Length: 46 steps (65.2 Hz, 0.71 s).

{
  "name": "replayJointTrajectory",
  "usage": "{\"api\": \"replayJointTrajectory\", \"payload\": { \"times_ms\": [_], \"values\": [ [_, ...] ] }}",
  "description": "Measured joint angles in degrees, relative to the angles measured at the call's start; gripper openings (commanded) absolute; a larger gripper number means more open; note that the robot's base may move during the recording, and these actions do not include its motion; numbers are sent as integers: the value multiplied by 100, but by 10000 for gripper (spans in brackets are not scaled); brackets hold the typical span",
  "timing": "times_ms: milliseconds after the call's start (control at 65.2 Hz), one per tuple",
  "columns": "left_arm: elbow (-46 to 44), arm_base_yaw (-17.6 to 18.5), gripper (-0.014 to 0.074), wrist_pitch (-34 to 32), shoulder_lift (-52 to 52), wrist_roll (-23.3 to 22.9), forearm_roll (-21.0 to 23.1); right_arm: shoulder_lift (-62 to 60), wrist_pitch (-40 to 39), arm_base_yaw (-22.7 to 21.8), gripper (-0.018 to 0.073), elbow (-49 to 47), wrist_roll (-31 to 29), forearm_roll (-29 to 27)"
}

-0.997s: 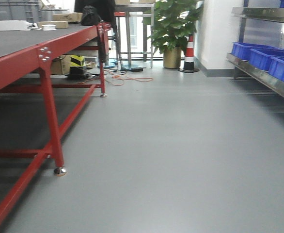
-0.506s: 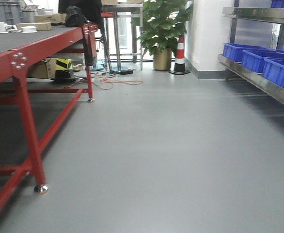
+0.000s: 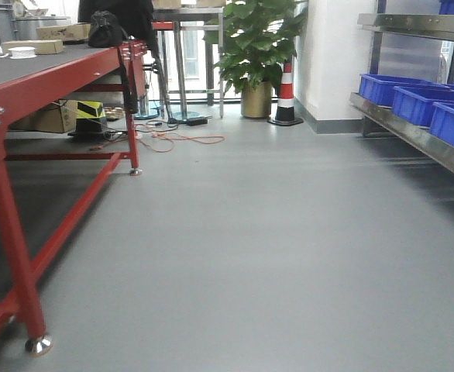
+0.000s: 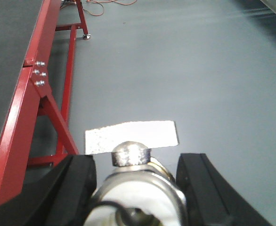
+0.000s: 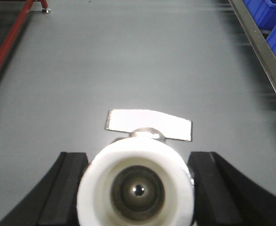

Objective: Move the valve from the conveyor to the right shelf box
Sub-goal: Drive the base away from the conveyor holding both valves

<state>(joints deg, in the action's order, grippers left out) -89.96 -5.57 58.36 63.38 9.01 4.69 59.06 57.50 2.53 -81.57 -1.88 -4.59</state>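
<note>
Front-facing view shows the grey floor as an open aisle, with the red-framed conveyor along the left and the steel shelf along the right, well apart. Blue boxes stand in a row on the shelf, tops open to take parts. Neither arm appears in this view. In the left wrist view, the left gripper is clamped on the left valve, a black finger at each side and the flat handle pointing ahead over the floor, with the conveyor frame off to its left. In the right wrist view, the right gripper is likewise closed on the right valve, its white end piece facing the camera and the boxes at the upper right edge. Judgement: both valves are off the belt and gripped centrally to ride securely in transit, and placement in a box is not yet done.
</note>
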Motion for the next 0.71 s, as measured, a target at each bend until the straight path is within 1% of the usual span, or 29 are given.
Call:
{"api": "replayJointTrajectory", "payload": {
  "times_ms": [706],
  "values": [
    [0, 0, -111, 0, 0, 0, -10, 0, -14, 0, -153, 0, 0, -11]
  ]
}}
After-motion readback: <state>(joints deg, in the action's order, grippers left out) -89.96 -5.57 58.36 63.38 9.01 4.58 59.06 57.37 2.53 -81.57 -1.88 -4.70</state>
